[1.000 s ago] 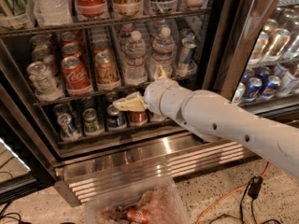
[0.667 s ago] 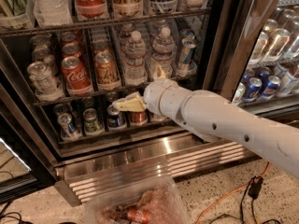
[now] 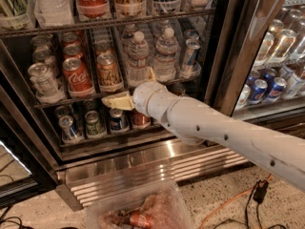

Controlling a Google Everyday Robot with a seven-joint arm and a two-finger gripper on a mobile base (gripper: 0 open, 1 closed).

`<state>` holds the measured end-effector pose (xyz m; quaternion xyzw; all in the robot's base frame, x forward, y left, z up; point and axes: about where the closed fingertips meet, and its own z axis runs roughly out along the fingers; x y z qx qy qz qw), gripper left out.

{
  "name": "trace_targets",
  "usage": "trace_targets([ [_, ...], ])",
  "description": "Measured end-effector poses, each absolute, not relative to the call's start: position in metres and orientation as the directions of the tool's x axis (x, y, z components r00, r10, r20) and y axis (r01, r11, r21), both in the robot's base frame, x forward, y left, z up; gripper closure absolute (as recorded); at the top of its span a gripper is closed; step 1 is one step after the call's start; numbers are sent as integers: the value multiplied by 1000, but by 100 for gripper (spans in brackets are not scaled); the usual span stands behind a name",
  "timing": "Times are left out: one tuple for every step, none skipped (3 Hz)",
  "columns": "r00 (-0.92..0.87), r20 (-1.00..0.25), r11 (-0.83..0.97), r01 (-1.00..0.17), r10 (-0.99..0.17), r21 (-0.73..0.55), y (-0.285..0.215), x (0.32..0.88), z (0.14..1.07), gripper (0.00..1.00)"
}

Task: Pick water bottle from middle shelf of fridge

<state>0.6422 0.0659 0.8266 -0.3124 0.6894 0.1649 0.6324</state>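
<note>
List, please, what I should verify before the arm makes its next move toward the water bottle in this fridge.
1. Water bottle upright on the middle shelf: ok.
2. Gripper level with the bottle: not ok; it is lower, at the shelf's front rail.
3. Bottle grasped: not ok; it stands apart from the gripper.
4. Room beside the bottle: not ok; a brown can and a second bottle stand close.
5. Room above the cap: cannot tell.
</note>
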Motion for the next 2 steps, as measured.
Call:
trace_targets([
  [10,-984,786,-601,-178,-148,77,657,827,1],
  [11,-987,819,-558,-159,-138,77,665,827,0],
])
